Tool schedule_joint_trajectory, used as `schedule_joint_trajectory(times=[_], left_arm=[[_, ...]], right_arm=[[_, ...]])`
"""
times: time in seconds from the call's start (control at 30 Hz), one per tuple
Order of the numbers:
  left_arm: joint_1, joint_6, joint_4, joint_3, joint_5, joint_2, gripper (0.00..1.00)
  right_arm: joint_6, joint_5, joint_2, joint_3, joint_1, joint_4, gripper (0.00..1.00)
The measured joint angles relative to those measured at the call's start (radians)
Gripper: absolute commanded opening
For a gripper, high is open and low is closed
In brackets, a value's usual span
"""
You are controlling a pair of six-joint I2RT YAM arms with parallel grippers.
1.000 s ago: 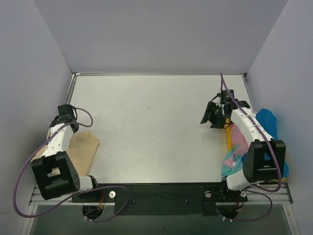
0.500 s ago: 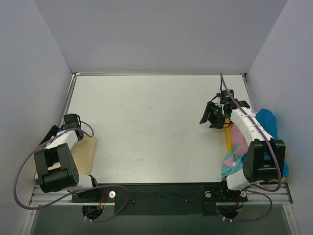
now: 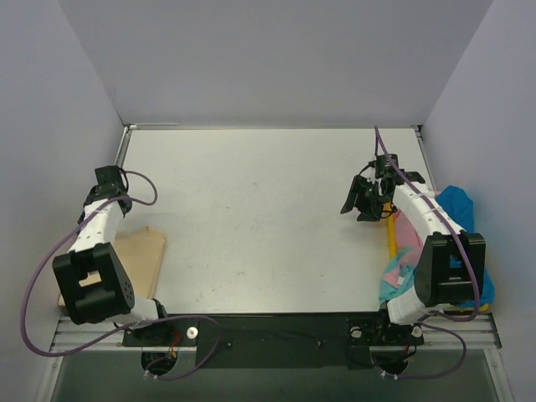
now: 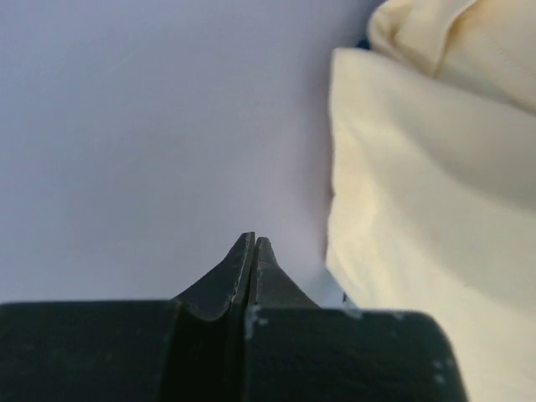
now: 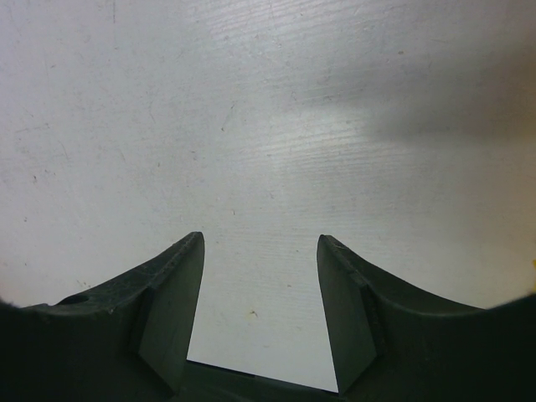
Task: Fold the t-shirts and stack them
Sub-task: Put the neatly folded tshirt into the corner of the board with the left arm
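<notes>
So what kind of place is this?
Most likely a lab robot cell: plain walls box in a white table, and a left arm and a right arm are bolted at its near edge.

We find a robotics lab cell: plain white panels [image 3: 276,59] enclose a white surface [image 3: 251,218]; an aluminium rail [image 3: 481,339] and purple cable [image 3: 25,314] edge it.
</notes>
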Motion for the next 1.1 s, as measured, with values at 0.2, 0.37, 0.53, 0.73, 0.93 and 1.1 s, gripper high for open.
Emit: schedule_joint_trajectory(times=[0.2, 0.37, 0.53, 0.73, 0.93, 1.1], left_arm=[[0.001, -0.055, 0.02, -0.014, 0.035, 0.235, 0.0], [0.001, -0.08, 0.055, -0.032, 0.019, 0.41, 0.0], [0.001, -0.12, 0.048, -0.012, 0.019, 0.407, 0.06], [-0.004, -0.2, -0.067, 0.14, 0.17, 0.295, 0.45], [-0.154, -0.282, -0.108, 0.262, 0.427, 0.069, 0.62], [-0.36, -0.347, -0.089, 0.244, 0.696, -0.043, 0.77]], right_arm=[[0.0, 0.001, 0.008, 0.0, 0.0, -0.002, 0.52], [0.0, 0.004, 0.008, 0.0, -0.001, -0.005, 0.52], [-0.003, 0.018, -0.003, 0.0, -0.001, -0.016, 0.52], [-0.011, 0.049, -0.058, 0.0, -0.002, -0.018, 0.57], [-0.016, 0.09, -0.224, -0.088, -0.002, 0.063, 0.66], [-0.027, 0.125, -0.399, -0.23, -0.002, 0.167, 0.73]])
